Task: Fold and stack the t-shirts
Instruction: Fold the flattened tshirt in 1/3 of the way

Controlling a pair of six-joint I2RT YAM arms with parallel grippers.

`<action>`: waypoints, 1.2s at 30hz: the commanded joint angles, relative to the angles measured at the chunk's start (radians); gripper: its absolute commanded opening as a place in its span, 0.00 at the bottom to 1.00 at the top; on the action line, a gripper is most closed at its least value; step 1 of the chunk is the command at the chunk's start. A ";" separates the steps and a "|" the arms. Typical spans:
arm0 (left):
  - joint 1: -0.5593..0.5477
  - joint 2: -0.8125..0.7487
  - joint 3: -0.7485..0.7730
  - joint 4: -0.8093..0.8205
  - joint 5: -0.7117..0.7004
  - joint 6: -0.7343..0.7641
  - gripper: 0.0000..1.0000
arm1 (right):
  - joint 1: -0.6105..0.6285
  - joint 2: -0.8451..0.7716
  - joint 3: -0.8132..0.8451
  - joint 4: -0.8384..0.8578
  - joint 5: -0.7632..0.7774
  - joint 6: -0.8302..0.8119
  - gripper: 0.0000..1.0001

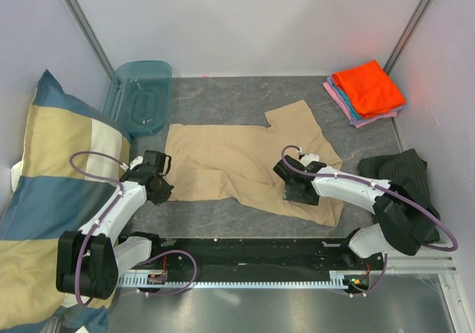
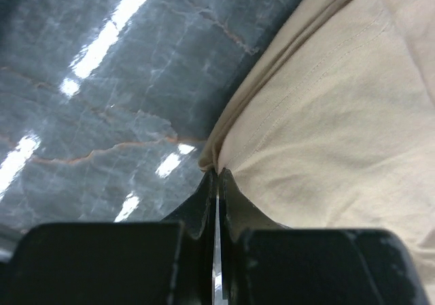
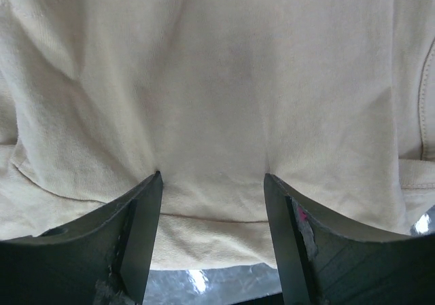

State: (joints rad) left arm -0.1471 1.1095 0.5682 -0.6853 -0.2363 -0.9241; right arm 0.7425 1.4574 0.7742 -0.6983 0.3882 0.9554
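The tan t-shirt [image 1: 237,155] lies spread across the grey table, rumpled at its right end. My left gripper [image 1: 165,188] is at the shirt's near-left corner. In the left wrist view that gripper [image 2: 217,172] is shut, its tips pinching the folded edge of the tan cloth [image 2: 326,115]. My right gripper [image 1: 291,192] rests on the shirt's right part. The right wrist view shows it [image 3: 212,179] open, both fingertips pressed down onto the tan fabric [image 3: 217,81] just above a hem. A folded orange t-shirt [image 1: 369,86] tops a stack at the far right, with blue and pink edges [image 1: 349,107] showing beneath.
A teal plastic bin [image 1: 139,96] stands at the far left. The big blue-and-cream pillow [image 1: 52,177] lies along the left side. A dark grey striped cloth [image 1: 401,171] sits bunched at the right, behind my right arm. White walls close the table [image 1: 223,96] in.
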 commanded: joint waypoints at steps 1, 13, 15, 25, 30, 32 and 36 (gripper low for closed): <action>0.003 -0.079 0.024 -0.137 -0.066 -0.048 0.02 | 0.032 -0.011 -0.052 -0.162 0.012 0.068 0.70; 0.003 -0.028 0.067 -0.241 -0.178 -0.134 0.02 | 0.034 -0.046 -0.056 -0.210 0.044 0.095 0.69; 0.004 -0.033 0.071 -0.264 -0.193 -0.153 0.02 | 0.034 -0.051 -0.056 -0.213 0.049 0.097 0.69; 0.012 -0.057 0.074 -0.299 -0.232 -0.199 0.03 | 0.034 -0.051 -0.049 -0.225 0.063 0.101 0.69; 0.011 -0.051 0.102 -0.333 -0.216 -0.211 0.04 | 0.035 -0.086 0.008 -0.308 0.149 0.121 0.71; 0.012 -0.063 0.116 -0.352 -0.209 -0.214 0.04 | 0.034 -0.111 0.043 -0.342 0.164 0.117 0.71; 0.012 -0.108 0.157 -0.382 -0.190 -0.214 0.05 | 0.034 -0.141 0.092 -0.356 0.169 0.103 0.72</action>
State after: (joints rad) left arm -0.1452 1.0580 0.6552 -1.0050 -0.3920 -1.0840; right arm 0.7750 1.3655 0.7902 -0.9890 0.4969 1.0603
